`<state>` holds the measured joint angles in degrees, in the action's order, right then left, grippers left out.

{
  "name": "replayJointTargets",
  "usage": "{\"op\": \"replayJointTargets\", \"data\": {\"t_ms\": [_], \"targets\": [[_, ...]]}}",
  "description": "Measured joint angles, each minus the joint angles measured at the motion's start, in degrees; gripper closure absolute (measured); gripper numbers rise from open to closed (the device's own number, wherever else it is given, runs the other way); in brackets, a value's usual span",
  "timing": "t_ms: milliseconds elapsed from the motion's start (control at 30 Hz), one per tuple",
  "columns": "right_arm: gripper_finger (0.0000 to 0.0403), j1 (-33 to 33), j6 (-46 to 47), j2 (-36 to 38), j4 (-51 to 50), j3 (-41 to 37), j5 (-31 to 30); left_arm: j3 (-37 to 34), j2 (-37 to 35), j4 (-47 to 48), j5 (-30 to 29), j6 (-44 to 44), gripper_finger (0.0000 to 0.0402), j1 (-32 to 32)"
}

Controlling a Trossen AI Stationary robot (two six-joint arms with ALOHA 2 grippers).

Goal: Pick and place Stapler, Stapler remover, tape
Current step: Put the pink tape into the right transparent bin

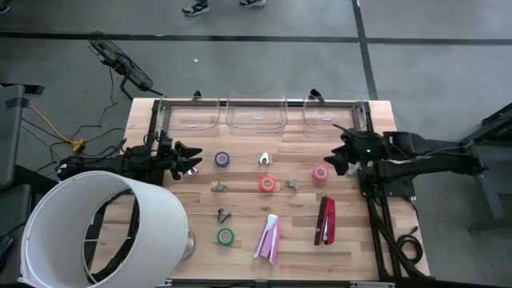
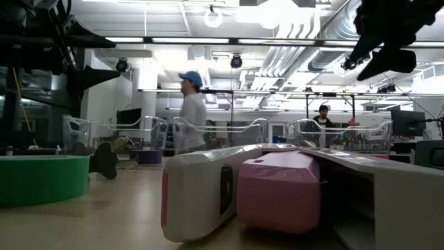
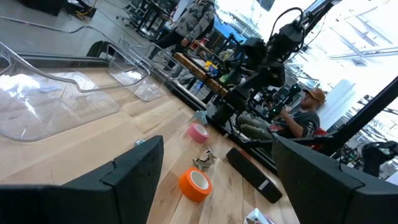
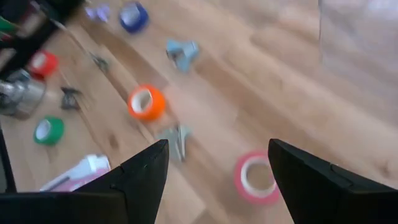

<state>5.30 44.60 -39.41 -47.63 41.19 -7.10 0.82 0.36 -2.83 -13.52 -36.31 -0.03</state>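
Counter [image 1: 360,248] boards carried everything, with three clear bins [image 1: 256,114] along the far edge. At the left side, the left end effector [image 1: 190,162] hung with its fingers spread and empty, just beside the purple tape [image 1: 223,160]. Nearer the front lay the green tape [image 1: 226,237], with a small dark stapler remover [image 1: 223,214] just beyond it. Toward the middle, a pink-and-white stapler [image 1: 268,238] lay at the front, the red-orange tape [image 1: 267,185] sat centrally between two more grey removers [image 1: 220,187], and a pale blue remover [image 1: 262,159] lay farther back. Right of these, a red and black stapler [image 1: 326,222] lay lengthwise, and the pink tape [image 1: 320,174] sat just below the right end effector [image 1: 338,161], whose fingers were likewise spread, holding nothing.
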Motion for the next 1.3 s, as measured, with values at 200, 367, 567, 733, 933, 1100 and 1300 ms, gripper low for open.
{"op": "replayJointTargets", "data": {"t_ms": [200, 367, 567, 733, 933, 1100, 1300], "targets": [[0.0136, 2.8, 1.9, -8.5, -6.9, 3.5, 5.2, 0.0, 0.0, 0.0, 0.0, 0.0, 0.0105, 0.0], [0.0136, 3.7, 3.4, -14.0, -8.2, 4.2, 6.7, 0.0, 0.0, 0.0, 0.0, 0.0, 0.0105, 0.0], [0.0136, 3.7, 4.1, -20.2, -11.9, 4.1, 5.4, 0.0, 0.0, 0.0, 0.0, 0.0, 0.0105, 0.0], [0.0136, 3.8, 4.3, -24.9, -13.6, 4.0, 2.0, 0.0, 0.0, 0.0, 0.0, 0.0, 0.0105, 0.0], [0.0136, 4.0, 3.7, -31.0, -13.6, 4.0, 0.6, 0.0, 0.0, 0.0, 0.0, 0.0, 0.0105, 0.0], [0.0136, 5.4, 2.5, -35.2, -13.2, 4.0, 0.6, 0.0, 0.0, 0.0, 0.0, 0.0, 0.0105, 0.0], [0.0136, 7.6, 0.2, -38.1, -12.3, 4.0, 1.2, 0.0, 0.0, 0.0, 0.0, 0.0, 0.0105, 0.0]]}}
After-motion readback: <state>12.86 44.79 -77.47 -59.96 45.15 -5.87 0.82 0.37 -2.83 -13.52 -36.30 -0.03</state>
